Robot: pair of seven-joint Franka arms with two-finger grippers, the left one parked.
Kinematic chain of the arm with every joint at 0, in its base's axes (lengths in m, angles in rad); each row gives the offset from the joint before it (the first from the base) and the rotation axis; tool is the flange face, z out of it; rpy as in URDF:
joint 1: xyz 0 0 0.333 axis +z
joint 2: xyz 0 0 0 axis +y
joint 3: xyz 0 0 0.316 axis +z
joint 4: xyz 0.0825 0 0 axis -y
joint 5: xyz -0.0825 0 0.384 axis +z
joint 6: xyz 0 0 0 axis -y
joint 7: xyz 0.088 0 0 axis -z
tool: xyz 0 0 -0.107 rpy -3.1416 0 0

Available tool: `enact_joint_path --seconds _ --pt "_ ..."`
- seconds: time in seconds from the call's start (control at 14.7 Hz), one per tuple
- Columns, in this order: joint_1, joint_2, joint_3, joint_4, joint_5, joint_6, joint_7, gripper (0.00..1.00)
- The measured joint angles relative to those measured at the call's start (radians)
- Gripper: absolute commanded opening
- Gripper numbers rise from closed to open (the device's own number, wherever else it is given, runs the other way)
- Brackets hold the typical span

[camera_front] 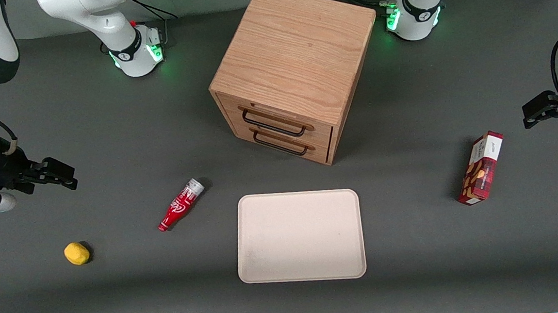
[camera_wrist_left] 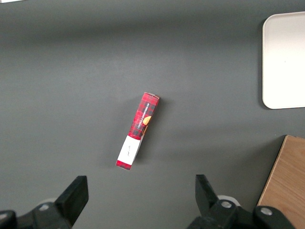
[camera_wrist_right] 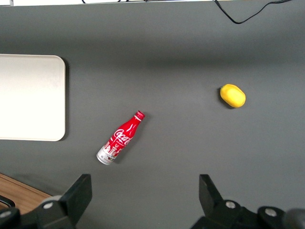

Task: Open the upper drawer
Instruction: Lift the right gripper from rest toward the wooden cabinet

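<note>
The boxy wooden cabinet (camera_front: 294, 51) stands mid-table, its front turned toward the front camera. The upper drawer (camera_front: 280, 116) is pushed in flush, with its thin black wire handle (camera_front: 274, 126) across the front. Just below it the lower drawer (camera_front: 290, 143) is also closed. My right gripper (camera_front: 72, 179) hovers toward the working arm's end of the table, well apart from the cabinet. It is open (camera_wrist_right: 144, 192) with nothing between its fingers (camera_wrist_right: 78, 193), only bare grey table beneath. A corner of the cabinet (camera_wrist_right: 19, 196) shows in the right wrist view.
A red cola bottle (camera_front: 180, 204) (camera_wrist_right: 120, 138) lies between my gripper and the cabinet. A yellow lump (camera_front: 77, 253) (camera_wrist_right: 232, 95) sits nearer the front camera. A cream tray (camera_front: 299, 236) (camera_wrist_right: 31, 98) lies in front of the cabinet. A red snack box (camera_front: 482, 168) lies toward the parked arm's end.
</note>
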Motion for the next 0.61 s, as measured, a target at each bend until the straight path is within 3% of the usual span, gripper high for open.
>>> enact_joint_path --seconds 0.61 --pt "0.006 0.006 0.042 0.002 0.000 0.000 -0.001 1.00"
